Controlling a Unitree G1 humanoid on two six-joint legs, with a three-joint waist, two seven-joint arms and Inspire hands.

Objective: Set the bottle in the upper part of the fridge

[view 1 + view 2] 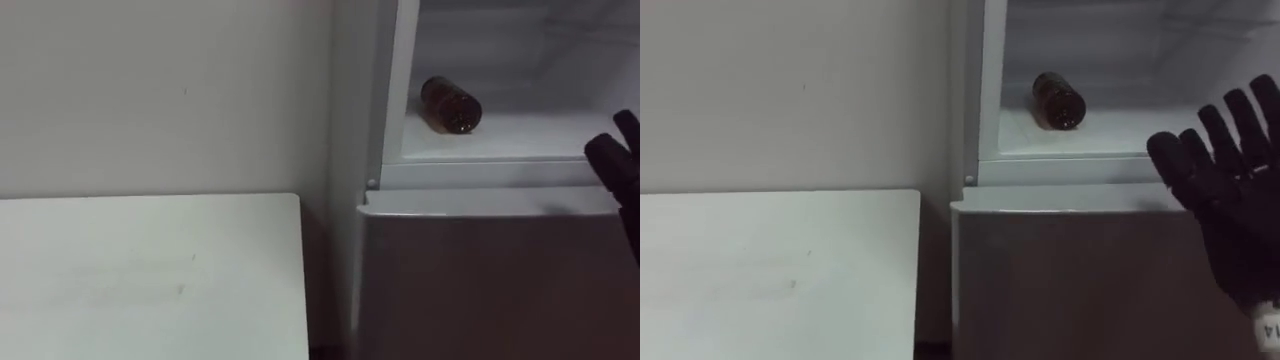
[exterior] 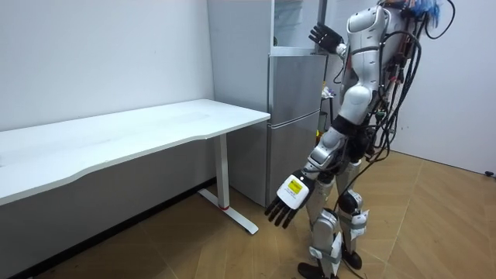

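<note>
The bottle (image 1: 452, 105) lies on its side on the floor of the open upper fridge (image 1: 520, 143), upper middle of the frame, with one end facing out. The right hand (image 1: 1230, 190) is the nearer one. It is at the right edge, below and right of the bottle and not touching it, its fingers spread and empty. The left hand (image 2: 288, 200) hangs low with relaxed fingers.
</note>
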